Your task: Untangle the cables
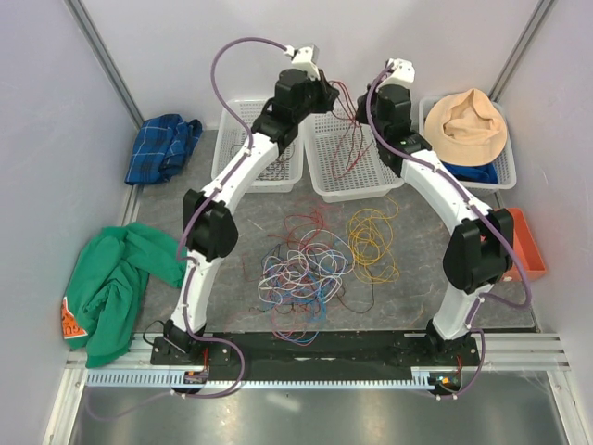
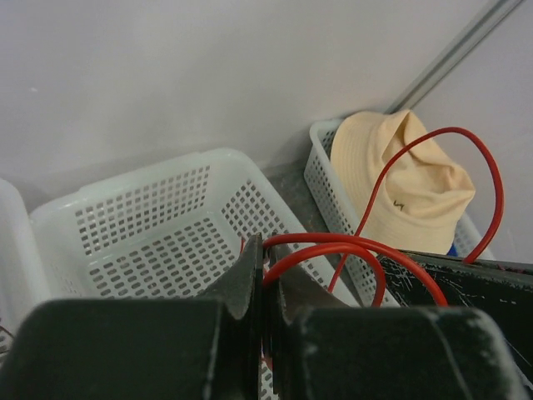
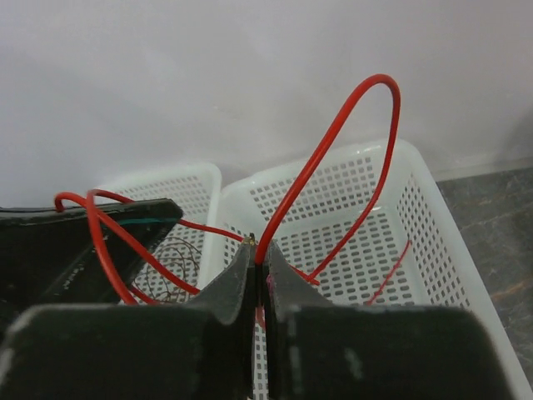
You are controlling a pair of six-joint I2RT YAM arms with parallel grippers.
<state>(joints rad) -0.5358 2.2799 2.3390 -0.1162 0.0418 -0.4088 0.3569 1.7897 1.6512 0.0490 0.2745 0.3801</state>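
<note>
A mottled grey table sits between plain white walls. At the lower left of the top view a green cloth lies crumpled, and a blue checked cloth is bunched at the upper left. Three white baskets line the far edge. The left basket and the middle basket sit under the arms. The right basket holds a beige hat. An orange box stands at the right edge.

Most of the cables lie in a loose tangle at the centre of the table, with yellow loops on its right side.

Both arms arch up and forward, and their wrists meet over the middle basket. The left gripper is pressed together, pinching a red cable. The right gripper is also pressed together on the same red cable, which loops high above its tips. Thin strands hang from the grippers into the middle basket.

The baskets are perforated plastic with rounded corners. The cables are thin and glossy, the hat is soft and floppy, and the fingers are matt black.
</note>
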